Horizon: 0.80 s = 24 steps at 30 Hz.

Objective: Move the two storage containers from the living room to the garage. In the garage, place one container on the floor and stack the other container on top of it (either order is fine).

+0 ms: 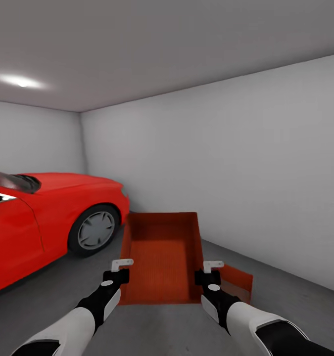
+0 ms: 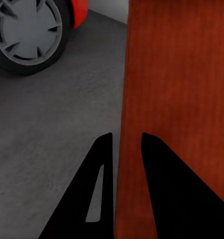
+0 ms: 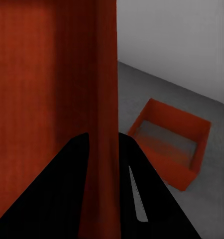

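Observation:
I hold one orange-red storage container (image 1: 162, 257) up in front of me in the garage, its ribbed inside facing me. My left gripper (image 1: 121, 269) is shut on its left wall, and my right gripper (image 1: 210, 271) is shut on its right wall. In the left wrist view the left gripper (image 2: 126, 135) straddles that wall (image 2: 176, 99). The right gripper (image 3: 104, 135) straddles the other wall (image 3: 106, 74). The second storage container (image 3: 171, 144) rests on the dark grey floor (image 1: 295, 306) below and to the right, partly hidden behind the held one (image 1: 238, 282).
A red car (image 1: 33, 217) stands at the left, its front wheel (image 1: 95, 230) close to the held container. A pale grey wall (image 1: 246, 173) runs along the right and back. Open concrete lies between the car and the wall.

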Tool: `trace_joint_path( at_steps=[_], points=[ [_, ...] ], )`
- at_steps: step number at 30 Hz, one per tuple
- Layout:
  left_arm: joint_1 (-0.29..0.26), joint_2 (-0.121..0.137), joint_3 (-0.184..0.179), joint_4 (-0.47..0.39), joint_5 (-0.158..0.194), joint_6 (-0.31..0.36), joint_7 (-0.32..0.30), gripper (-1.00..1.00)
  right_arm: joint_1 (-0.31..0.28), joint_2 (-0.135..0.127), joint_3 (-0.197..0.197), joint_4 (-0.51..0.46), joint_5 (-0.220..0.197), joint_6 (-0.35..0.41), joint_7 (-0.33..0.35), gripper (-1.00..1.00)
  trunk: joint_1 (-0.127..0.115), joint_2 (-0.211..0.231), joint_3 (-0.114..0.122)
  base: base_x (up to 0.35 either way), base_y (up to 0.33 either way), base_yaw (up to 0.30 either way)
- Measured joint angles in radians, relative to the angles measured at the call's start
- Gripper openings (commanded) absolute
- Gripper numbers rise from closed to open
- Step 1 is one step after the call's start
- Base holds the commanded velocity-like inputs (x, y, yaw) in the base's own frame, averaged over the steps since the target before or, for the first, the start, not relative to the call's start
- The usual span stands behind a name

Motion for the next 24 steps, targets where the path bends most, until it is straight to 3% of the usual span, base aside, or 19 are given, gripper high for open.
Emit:
trace_joint_path(
  at_steps=[24],
  points=[
    [0.0,0.0,0.0,0.0,0.0,0.0,0.0,-1.0,0.0,0.0,0.0,0.0,0.0,0.0,0.0,-1.0,0.0,0.0,0.0,0.313,0.188,-0.279]
  ],
)
